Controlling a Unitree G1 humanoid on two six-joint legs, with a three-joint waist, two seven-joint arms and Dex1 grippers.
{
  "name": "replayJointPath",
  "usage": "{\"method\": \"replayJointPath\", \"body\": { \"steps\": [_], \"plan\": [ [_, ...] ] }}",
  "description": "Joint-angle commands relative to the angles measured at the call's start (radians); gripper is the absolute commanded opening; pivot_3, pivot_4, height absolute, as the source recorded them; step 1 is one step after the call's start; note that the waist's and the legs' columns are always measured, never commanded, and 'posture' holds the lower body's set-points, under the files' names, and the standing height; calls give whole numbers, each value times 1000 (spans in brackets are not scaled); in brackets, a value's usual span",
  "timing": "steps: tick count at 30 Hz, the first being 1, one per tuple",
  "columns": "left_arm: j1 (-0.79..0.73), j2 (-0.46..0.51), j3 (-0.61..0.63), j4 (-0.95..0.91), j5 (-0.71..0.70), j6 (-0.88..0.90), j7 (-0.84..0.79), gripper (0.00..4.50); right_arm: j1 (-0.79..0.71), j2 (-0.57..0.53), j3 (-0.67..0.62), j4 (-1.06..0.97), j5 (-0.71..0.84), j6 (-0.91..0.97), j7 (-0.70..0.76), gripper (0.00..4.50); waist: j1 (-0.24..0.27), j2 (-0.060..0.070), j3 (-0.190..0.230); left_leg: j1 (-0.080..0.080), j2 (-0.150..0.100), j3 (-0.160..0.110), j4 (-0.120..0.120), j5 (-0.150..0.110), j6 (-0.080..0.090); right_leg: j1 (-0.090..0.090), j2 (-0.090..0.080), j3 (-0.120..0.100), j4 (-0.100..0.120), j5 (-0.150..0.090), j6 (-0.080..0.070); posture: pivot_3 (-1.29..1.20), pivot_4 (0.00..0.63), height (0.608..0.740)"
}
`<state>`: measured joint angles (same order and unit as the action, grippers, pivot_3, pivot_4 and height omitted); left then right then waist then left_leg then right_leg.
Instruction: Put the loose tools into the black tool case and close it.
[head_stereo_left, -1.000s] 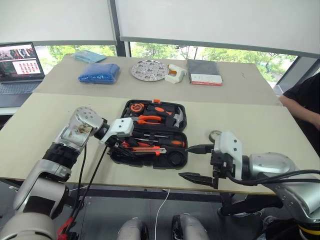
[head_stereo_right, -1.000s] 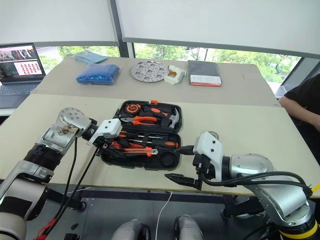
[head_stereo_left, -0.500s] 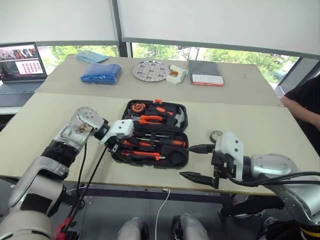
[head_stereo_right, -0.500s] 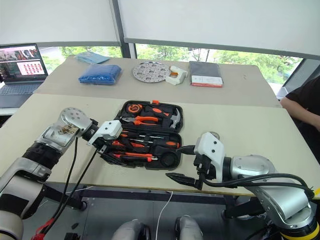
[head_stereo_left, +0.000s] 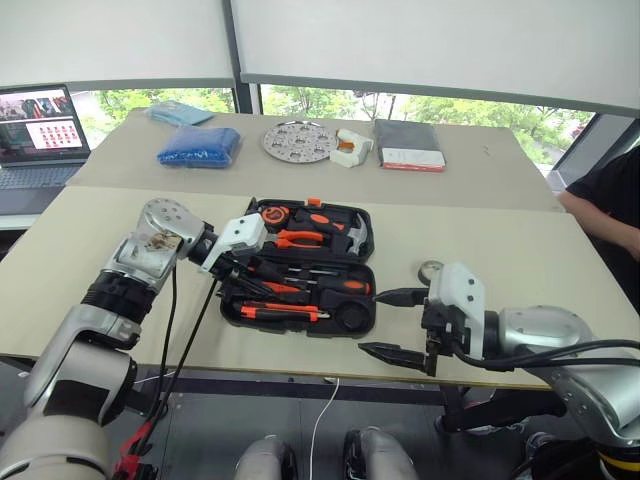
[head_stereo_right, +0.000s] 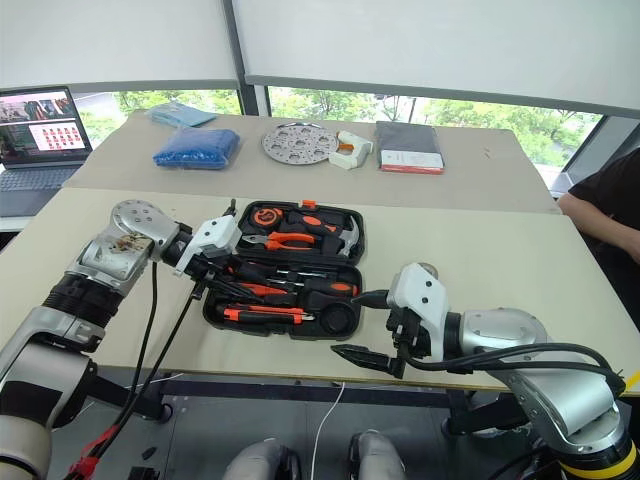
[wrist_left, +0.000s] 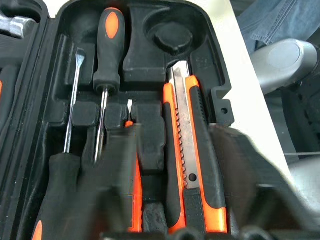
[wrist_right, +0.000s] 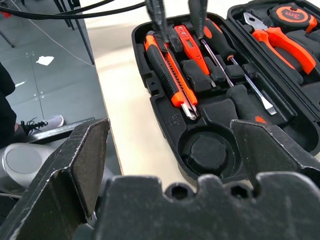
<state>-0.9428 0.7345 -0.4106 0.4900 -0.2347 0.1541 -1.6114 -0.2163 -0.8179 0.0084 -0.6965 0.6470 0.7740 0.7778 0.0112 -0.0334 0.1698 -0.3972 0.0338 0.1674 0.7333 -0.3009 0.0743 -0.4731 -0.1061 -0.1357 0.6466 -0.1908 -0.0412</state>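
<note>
Lifting my left claw (head_stereo_left: 236, 268) off the flat black plastic tool case (head_stereo_left: 300, 265) on the bench (head_stereo_left: 470, 255), its fingers empty and narrowed, right claw (head_stereo_left: 392, 325) wide open. Orange-and-black utility knife (wrist_left: 192, 155) sits slotted. Small dark tape roll (head_stereo_left: 431, 270) lies outside; closing now could leave it.

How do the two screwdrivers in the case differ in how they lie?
The outer screwdriver, farther from the utility knife, points its tip toward the round recess. The inner screwdriver, nearer the utility knife, points its handle that way. The outer screwdriver's flat tip shows, but I cannot make out the inner screwdriver's tip. Both have orange-and-black handles and sit in moulded slots.
</note>
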Motion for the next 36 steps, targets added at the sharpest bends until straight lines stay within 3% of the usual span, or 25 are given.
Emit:
{"method": "replayJointPath", "body": {
  "steps": [1,2,8,20,30,36],
  "plan": [
    [4,7,-4,-28,0,-25,-3,335,-15,-7,-12,-12,-2,-11,1,4500,0,0,0,0,0,0,0,0,0,0,0,0,0,0,0,0,150,718],
    [6,6,-4,-29,2,-31,-3,22,-13,-8,-14,-12,-2,-11,2,4500,0,0,0,0,0,0,0,0,0,0,0,0,0,0,0,0,150,718],
    [30,47,-73,-69,-2,-54,-3,22,-10,-7,-20,-11,-1,-6,0,4500,0,0,0,0,0,0,0,0,0,0,0,0,0,0,0,0,150,718],
    [102,21,-100,-15,215,-264,21,22,-14,0,-16,6,-7,-8,-7,4500,-3,2,-2,3,0,0,0,0,0,2,-2,1,0,0,0,0,150,718],
    [172,16,-55,-108,229,-226,5,22,-14,8,-7,20,-20,-16,-9,4500,-11,4,-3,6,0,1,-1,0,0,2,-2,4,0,0,0,0,150,718],
    [94,-19,36,-95,154,-77,4,22,-15,9,-7,23,-19,-16,-3,4500,-6,4,-3,6,0,1,-2,0,0,3,-1,4,0,0,0,0,150,718]
  ]
}}
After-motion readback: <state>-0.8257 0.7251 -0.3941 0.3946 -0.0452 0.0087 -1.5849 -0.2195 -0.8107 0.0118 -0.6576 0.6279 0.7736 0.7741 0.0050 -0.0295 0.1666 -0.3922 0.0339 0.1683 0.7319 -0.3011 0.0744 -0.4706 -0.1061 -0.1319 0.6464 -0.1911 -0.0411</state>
